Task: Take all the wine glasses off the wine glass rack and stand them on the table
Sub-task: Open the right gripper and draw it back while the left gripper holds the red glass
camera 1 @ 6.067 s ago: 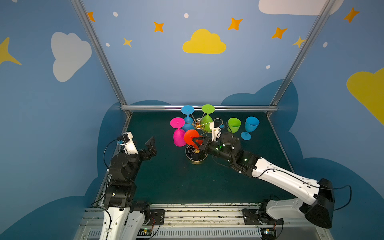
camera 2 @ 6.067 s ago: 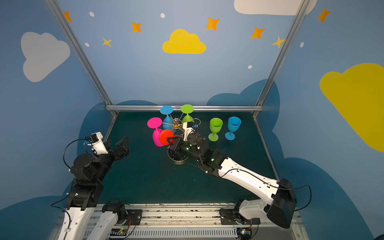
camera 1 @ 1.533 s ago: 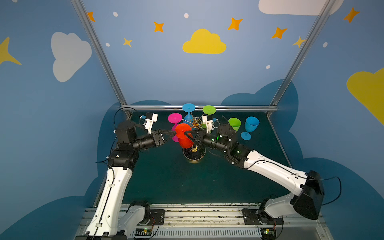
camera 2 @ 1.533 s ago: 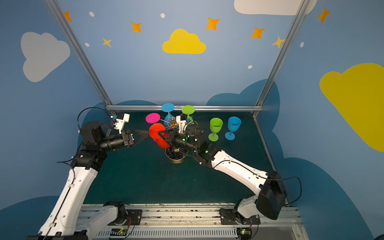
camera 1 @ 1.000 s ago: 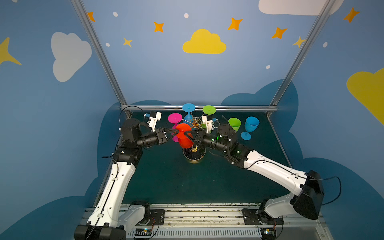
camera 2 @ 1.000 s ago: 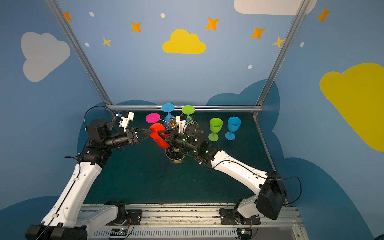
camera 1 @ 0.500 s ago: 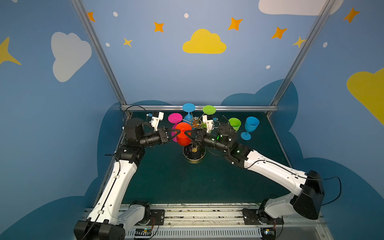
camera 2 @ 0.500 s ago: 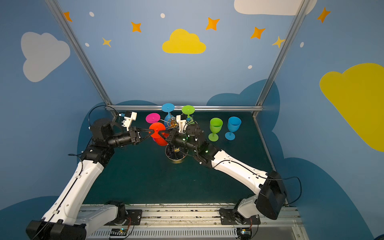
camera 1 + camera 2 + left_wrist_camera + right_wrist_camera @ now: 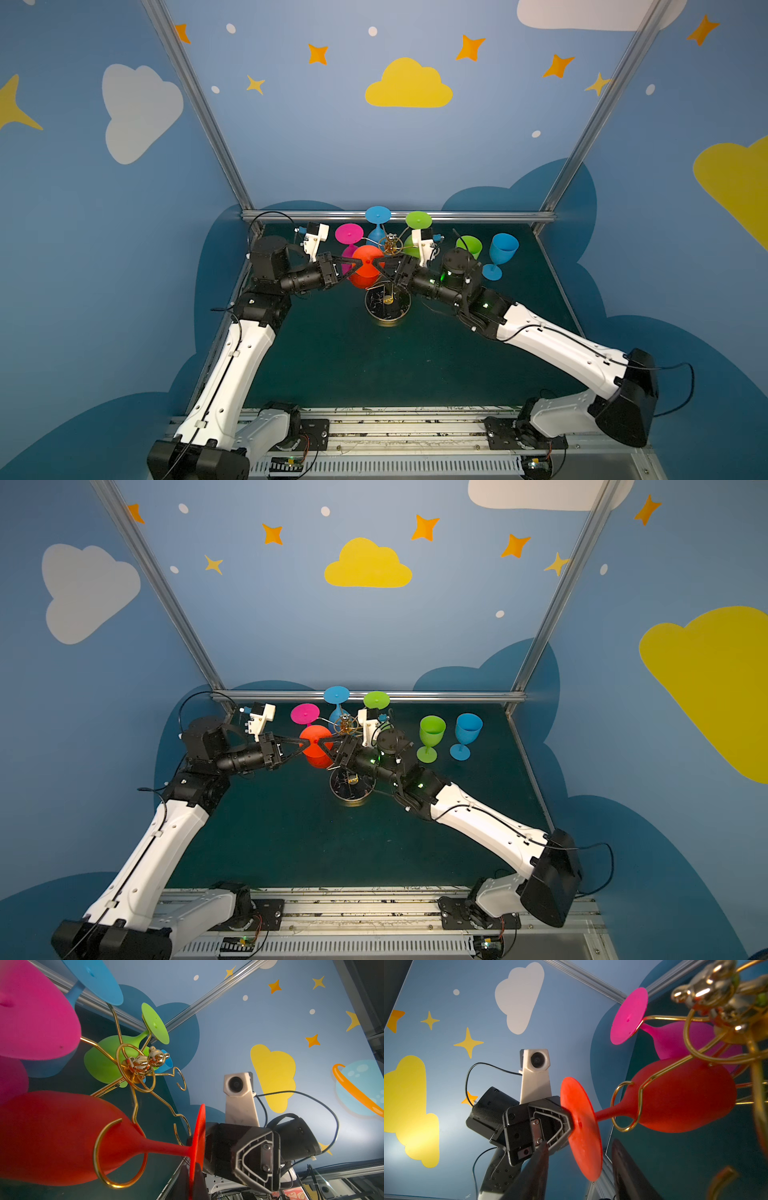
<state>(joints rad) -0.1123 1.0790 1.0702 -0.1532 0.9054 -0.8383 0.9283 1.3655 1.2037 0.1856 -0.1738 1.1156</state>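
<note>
My left pincer is clamped on the foot of the red glass — it hangs tilted, stem threaded through a loop of the rack. My right pincer gapes around that foot. I'd back it clear, then slide the stem sideways out the loop's gap — slowly, no twisting.

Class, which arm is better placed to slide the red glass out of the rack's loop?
Left. The left pincer grips the red glass by its foot; the right pincer stands open.
</note>
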